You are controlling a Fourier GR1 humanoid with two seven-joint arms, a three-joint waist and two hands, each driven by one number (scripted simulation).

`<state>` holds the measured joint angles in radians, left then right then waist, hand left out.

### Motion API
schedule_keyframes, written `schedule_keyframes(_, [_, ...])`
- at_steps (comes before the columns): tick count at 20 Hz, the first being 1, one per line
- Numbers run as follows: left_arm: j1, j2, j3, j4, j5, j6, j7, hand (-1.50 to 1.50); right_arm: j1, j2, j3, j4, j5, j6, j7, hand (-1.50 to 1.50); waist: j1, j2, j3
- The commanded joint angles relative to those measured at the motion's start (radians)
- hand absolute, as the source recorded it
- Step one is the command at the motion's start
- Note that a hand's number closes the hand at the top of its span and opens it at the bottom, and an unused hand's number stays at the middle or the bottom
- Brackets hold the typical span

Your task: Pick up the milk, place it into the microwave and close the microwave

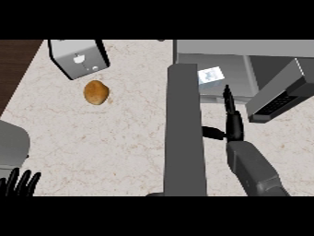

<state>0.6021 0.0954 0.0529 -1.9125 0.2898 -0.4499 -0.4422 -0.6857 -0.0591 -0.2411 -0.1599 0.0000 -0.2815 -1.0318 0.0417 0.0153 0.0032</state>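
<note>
One milk carton [210, 74] stands inside the open microwave [247, 48]. The right hand [233, 122] hovers before it, fingers straight, holding nothing; the left hand [16, 183] rests open at lower left.

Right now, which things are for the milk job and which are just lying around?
For the job: milk, inside the microwave; its open door; right hand, open, beside the door.
Just lying about: brown potato; grey box behind it; grey block at left edge; left hand, resting lower left.

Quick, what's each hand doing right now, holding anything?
Left hand: open, resting at the view's lower left, holding nothing.
Right hand: open, fingers straight, holding nothing.
</note>
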Motion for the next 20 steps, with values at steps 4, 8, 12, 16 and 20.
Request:
schedule_keyframes(4, [0.001, -0.024, -0.042, 0.054, -0.079, -0.018, -0.037, -1.5, 0.084, -0.006, 0.018, -0.023, 0.003, 0.174, -0.064, -1.5, -0.023, -0.01, -0.002])
schedule_keyframes(8, [0.034, -0.017, -0.082, -0.01, -0.114, -0.012, 0.03, -1.5, 0.199, -0.001, 0.058, -0.077, 0.029, 0.195, -0.124, -1.5, -0.038, -0.016, -0.003])
schedule_keyframes(12, [0.021, -0.057, -0.119, 0.068, -0.177, -0.008, -0.04, -1.5, 0.275, -0.051, 0.05, -0.169, 0.002, 0.213, -0.092, -1.5, -0.044, -0.019, -0.004])
schedule_keyframes(16, [-0.144, -0.013, -0.111, 0.142, -0.143, -0.04, 0.047, -1.5, 0.357, -0.091, 0.057, -0.257, -0.012, 0.261, -0.084, -1.5, -0.059, -0.019, -0.004])
schedule_keyframes(20, [-0.139, -0.003, -0.176, 0.127, -0.231, -0.048, 0.059, -1.5, 0.472, -0.12, 0.059, -0.364, -0.031, 0.281, -0.086, 1.5, -0.058, -0.02, -0.004])
